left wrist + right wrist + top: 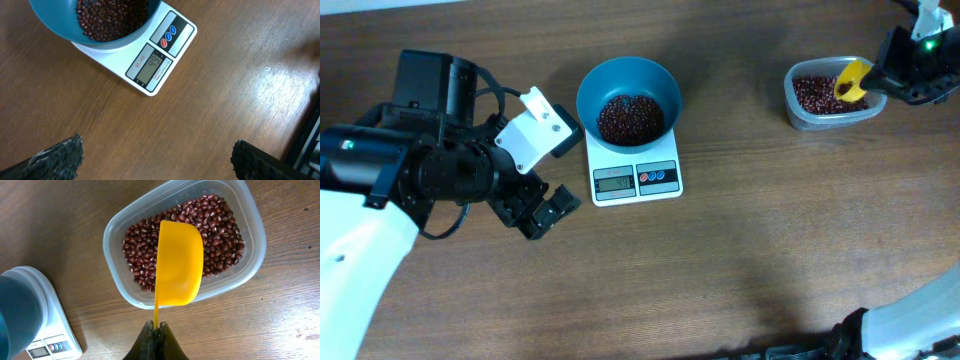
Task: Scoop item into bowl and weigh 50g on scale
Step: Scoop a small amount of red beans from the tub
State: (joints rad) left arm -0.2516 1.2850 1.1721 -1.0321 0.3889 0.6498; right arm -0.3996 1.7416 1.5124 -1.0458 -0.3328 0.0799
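Observation:
The light-blue bowl (628, 92) stands on the white scale (636, 178) and holds a pile of dark red-brown beans (629, 118). In the left wrist view the bowl (55, 27) and the scale's display (150, 64), which appears to read 49, show at the top. My left gripper (546, 212) is open and empty over bare table left of the scale; its fingers (157, 160) show at the bottom corners. My right gripper (156, 330) is shut on the handle of a yellow scoop (179, 265), held tilted over the clear tub (117, 225) of beans (220, 225).
The clear tub (798, 108) sits at the far right of the wooden table, with the right arm (920, 60) beside it and the scoop (850, 82) above it. The left arm's black body and white housing (535, 135) lie left of the bowl.

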